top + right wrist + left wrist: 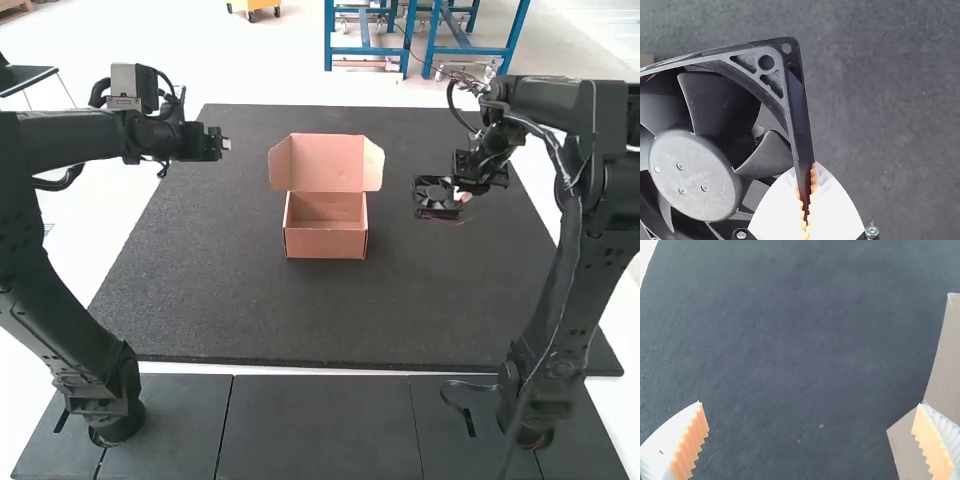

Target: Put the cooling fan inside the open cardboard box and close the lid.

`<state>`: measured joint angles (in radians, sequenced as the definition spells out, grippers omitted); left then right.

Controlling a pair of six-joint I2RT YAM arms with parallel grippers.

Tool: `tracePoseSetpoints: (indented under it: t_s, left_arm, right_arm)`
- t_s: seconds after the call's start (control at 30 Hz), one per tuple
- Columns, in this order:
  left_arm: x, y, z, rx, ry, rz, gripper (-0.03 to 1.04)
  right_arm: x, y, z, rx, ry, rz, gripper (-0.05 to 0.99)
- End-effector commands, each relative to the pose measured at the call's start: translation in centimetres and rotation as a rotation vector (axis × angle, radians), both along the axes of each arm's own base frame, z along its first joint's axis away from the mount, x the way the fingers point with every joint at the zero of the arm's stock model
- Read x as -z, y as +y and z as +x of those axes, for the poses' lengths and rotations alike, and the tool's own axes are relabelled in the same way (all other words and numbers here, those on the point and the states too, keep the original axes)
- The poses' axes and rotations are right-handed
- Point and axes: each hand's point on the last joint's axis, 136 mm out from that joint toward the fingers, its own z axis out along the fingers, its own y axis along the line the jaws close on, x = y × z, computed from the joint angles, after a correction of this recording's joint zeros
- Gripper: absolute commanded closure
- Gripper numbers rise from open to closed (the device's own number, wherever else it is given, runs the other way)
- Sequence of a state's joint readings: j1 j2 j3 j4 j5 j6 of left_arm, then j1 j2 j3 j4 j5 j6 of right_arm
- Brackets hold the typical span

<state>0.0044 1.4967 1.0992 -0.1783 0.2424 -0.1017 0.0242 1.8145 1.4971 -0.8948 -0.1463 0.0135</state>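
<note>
**Grip on the cooling fan (438, 195) holding beside the open cardboard box (325, 243)**

From above, I am watching the right gripper (462, 190) holding the cooling fan by one edge, low over the black mat (200, 280). It is not touching the mat. The cardboard box is sitting well apart from those fingers, on the fan's far side, with its lid (325, 162) standing up at the back. The left gripper (215, 143) is hovering on the box's other side, apart from it.

Through the left wrist camera, its white ribbed fingers (687, 445) are spreading wide, with bare mat lying between them and a cardboard edge showing just past one fingertip.

Through the right wrist camera, the orange pads (812, 180) are pinching the fan's thin black frame near a corner, with hub and blades lying off to one side of the fingers.
</note>
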Motion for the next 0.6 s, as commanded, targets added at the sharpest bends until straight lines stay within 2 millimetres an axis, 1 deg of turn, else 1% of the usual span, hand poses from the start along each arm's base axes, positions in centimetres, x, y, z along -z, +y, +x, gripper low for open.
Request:
tracePoseSetpoints:
  t_s: [0.0,0.1,0.17,0.27,0.33,0.47,0.57]
  left_arm:
    - [0.6,0.3,0.3,-0.011,0.003,0.030,0.05]
    - [0.5,-0.3,0.3,0.031,-0.003,0.026,0.05]
    - [0.8,-1.0,0.1,0.064,0.011,0.004,0.05]
    - [1.5,-2.3,-0.8,0.132,0.055,-0.046,0.05]
    - [1.5,-2.9,-1.3,0.164,0.071,-0.061,0.05]
    - [1.4,-2.9,-1.9,0.169,0.078,-0.060,0.05]
    - [1.3,-2.9,-2.2,0.170,0.081,-0.060,0.05]
  right_arm:
    - [-4.2,1.8,-0.5,-0.021,-0.092,0.086,0.96]
    - [-5.5,3.0,-1.3,-0.042,-0.115,0.116,0.96]
    - [-6.2,3.7,-1.8,-0.058,-0.125,0.121,0.96]
    - [-7.0,5.2,-3.2,-0.097,-0.115,0.148,0.96]
    - [-7.5,6.3,-4.0,-0.122,-0.115,0.152,0.96]
    - [-8.8,8.9,-5.3,-0.163,-0.136,0.173,0.96]
    - [-9.5,11.3,-6.4,-0.197,-0.140,0.194,0.96]
